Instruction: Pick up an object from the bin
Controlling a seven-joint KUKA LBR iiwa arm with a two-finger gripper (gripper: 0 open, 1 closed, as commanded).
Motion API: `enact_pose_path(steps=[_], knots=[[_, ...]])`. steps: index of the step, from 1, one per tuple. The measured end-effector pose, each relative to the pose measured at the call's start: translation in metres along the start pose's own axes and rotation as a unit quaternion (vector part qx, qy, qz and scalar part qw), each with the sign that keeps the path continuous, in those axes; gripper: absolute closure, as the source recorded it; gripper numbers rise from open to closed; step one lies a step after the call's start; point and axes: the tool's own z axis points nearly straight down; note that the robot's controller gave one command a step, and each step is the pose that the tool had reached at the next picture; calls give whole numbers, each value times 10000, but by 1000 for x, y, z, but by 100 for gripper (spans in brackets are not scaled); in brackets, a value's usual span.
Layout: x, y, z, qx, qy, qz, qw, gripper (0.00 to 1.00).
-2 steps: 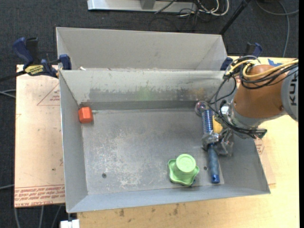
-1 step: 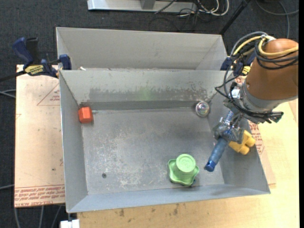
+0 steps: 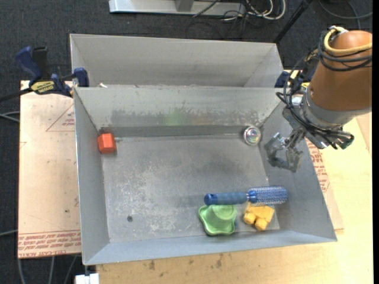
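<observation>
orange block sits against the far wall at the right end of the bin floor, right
Not quite. The orange block sits against the far wall at the left end of the bin floor, not the right end. The camera view shows it there. The thing at the right end of that wall is a shiny round thing.

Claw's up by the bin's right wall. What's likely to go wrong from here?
1. The claw hangs over the sloped right wall; a straight descent may hit metal rather than an object.
2. The blue brush, green piece and yellow piece lie bunched by the near wall; a grasp there could catch two or shove one aside.
3. The shiny round thing sits at the far right corner, where the walls may block the claw.
</observation>
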Motion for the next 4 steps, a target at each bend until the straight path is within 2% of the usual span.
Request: enact_pose_path(steps=[1,2,3,4], knots=[[1,0,1,-9,11,12,10000,0],[-99,28,86,-37,9,-721,9974,0],[-107,0,158,-36,32,-970,9953,0],[-108,-1,154,-22,15,-966,9953,100]])
